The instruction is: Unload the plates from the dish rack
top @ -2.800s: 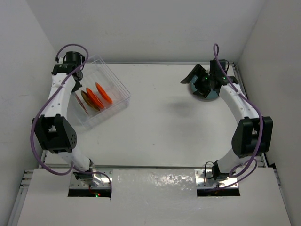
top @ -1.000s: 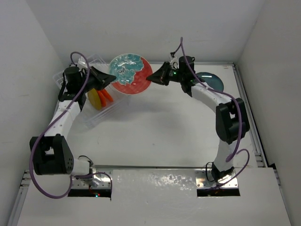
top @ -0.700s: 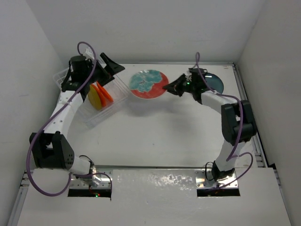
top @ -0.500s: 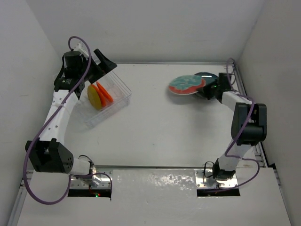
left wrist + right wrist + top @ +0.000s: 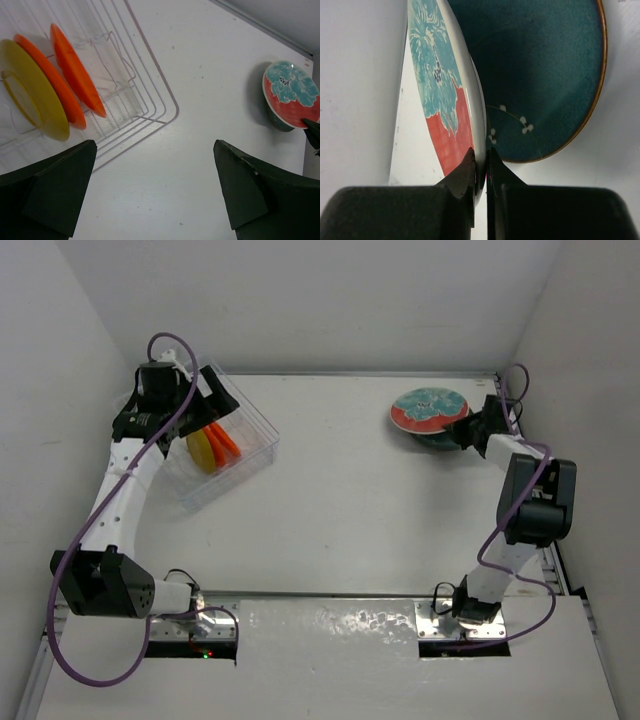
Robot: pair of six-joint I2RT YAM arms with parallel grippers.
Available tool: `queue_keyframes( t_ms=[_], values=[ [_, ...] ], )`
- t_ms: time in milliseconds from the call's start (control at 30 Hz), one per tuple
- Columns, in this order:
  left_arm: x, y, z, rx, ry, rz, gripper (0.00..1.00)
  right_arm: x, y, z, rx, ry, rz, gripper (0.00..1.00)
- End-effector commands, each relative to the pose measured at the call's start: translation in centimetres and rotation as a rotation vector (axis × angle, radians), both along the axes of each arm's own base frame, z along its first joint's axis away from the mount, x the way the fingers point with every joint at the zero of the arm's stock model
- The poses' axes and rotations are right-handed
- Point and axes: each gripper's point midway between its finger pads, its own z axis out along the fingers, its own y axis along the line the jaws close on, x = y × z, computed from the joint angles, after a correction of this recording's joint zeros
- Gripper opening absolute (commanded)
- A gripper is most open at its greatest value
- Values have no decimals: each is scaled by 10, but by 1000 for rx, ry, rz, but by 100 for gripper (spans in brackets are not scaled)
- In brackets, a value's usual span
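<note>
The red-and-teal plate (image 5: 437,85) covers the left part of the dark teal plate (image 5: 545,75) behind it.

- Red-and-teal plate (image 5: 440,95): teal leafy blotches over the upper face, coral red below with a faint grid, and a small dark mark near the centre. The edge is pale off-white.
- Dark teal plate (image 5: 540,75): deep mottled blue-green with a thin orange-brown rim. A few small white blossoms sit on a fine pale line.
- Orange plates (image 5: 77,70): two, both plain bright orange with no pattern.
- Yellow plate (image 5: 32,97): mustard yellow with a faint darker outline on the face.
- Dish rack (image 5: 150,95): clear and colourless; its ribs show as pale lines.
- Table (image 5: 200,150): white with scattered dark specks.
- Left gripper (image 5: 155,150) and right gripper (image 5: 480,160): matt black.
- Left arm (image 5: 118,490) and right arm (image 5: 498,445): white links with black joints.
- Cables (image 5: 172,336): purple.
</note>
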Motion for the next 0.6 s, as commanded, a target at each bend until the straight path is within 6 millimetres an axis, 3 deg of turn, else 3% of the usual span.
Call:
queue_keyframes(
  t_ms=[0,133,167,200,267,367,500,567],
  values=[
    [-2,12,25,47,-69,28,100,19,-13,49,-64,-187,-63,0],
    [-5,13,24,54,-59,35,100,5,-24,35,-94,-194,-139,7],
    [-6,13,22,57,-50,33,100,-6,-27,20,-96,-167,-170,8],
    [-7,14,22,63,-48,31,100,-3,-34,28,-104,-221,-207,10],
    [-9,14,19,69,-36,29,100,-11,-37,18,-91,-217,-234,12],
    [-11,14,16,71,-28,22,100,-5,-38,14,-86,-233,-205,21],
    [-13,15,13,77,-21,25,100,1,-40,9,-94,-262,-185,53],
    [-14,16,13,85,-19,26,100,10,-34,12,-70,-272,-136,59]
  ],
)
